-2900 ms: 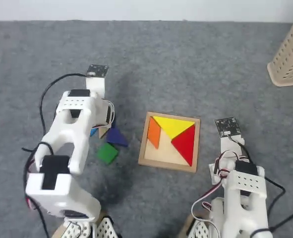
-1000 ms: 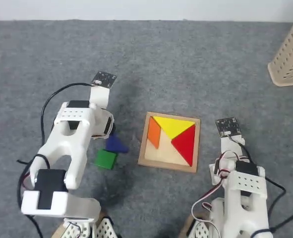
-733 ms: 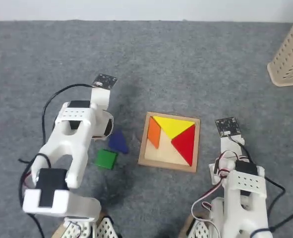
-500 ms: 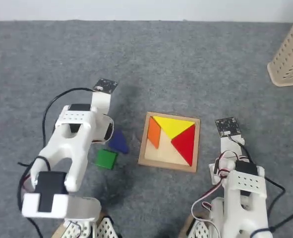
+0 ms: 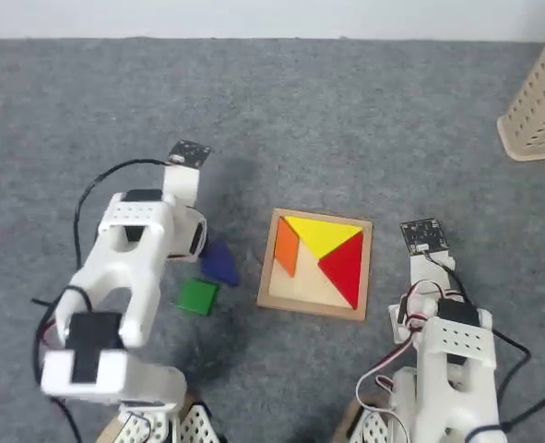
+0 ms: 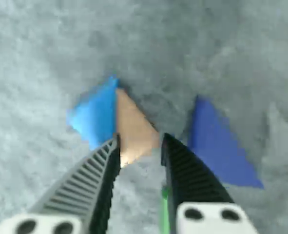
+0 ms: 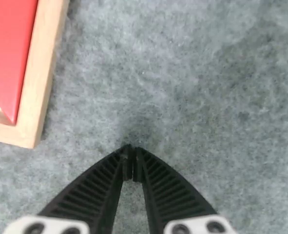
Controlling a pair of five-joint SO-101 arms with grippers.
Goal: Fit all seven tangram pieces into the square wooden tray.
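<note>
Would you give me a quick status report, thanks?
Left gripper open over tan piece. Right gripper shut beside tray. Orange, yellow, red pieces seated. Light blue piece against tan.

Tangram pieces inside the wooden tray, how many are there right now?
3. In the tray: an orange piece at left, a yellow triangle along the far edge, a red triangle at right. The remaining floor is bare wood.

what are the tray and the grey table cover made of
Square wooden tray: pale, matte wood by its tan rim, probably unvarnished. Grey table cover: felt or short-pile carpet, judging by its fuzzy, fibrous surface.
</note>
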